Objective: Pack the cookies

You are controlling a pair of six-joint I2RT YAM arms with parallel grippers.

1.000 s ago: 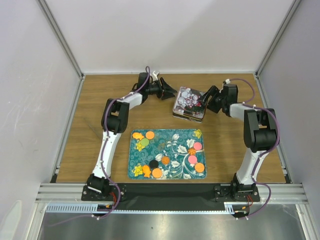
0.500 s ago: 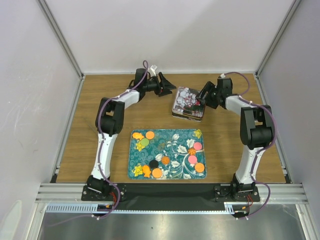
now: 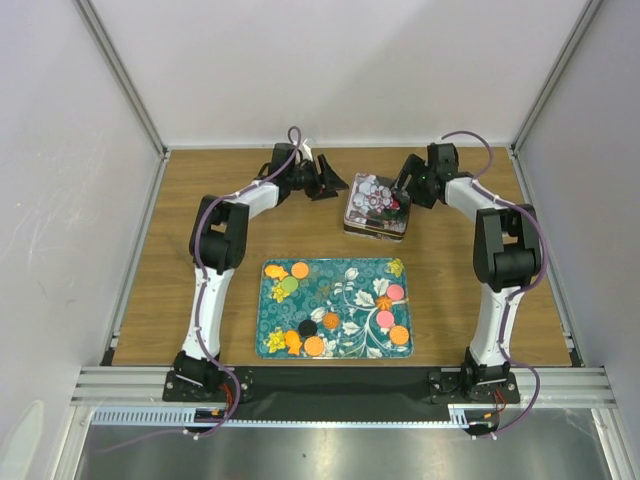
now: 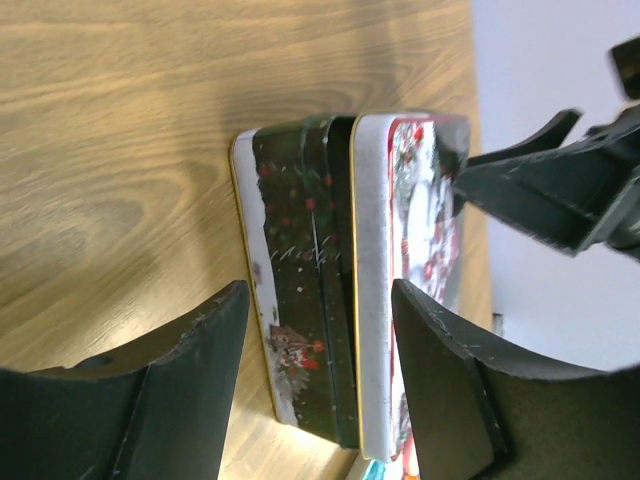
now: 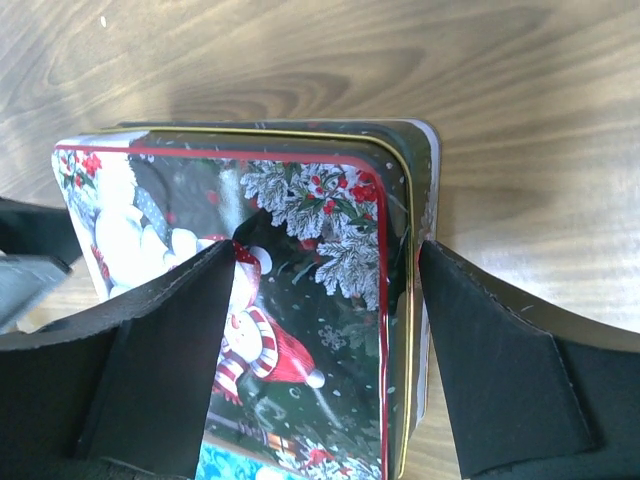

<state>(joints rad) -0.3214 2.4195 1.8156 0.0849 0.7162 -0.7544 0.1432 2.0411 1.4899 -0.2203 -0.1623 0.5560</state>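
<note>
The rectangular metal tin with a snowman picture on top (image 3: 377, 208) stands near the middle of the far edge of the wooden counter (image 3: 200, 200), between both arms. The left gripper (image 3: 328, 180) hangs just beside the tin's far left corner, fingers spread and holding nothing. The right gripper (image 3: 405, 188), likewise spread and empty, overlaps the far right corner from above and looks the nearer of the two. In each wrist view the tin lies straight ahead between the fingers, its lid (image 5: 280, 330) sitting offset from the dark base (image 4: 300, 280). From above the tin is almost square, so its long axis is hard to tell.

The small flat round cookies (image 3: 299, 270) lie on the teal flowered tray (image 3: 320, 275) towards the near edge, well apart from both grippers. There are two pink, one black, one green and at least four orange; some orange shapes may be print. There is one tin and one tray.
</note>
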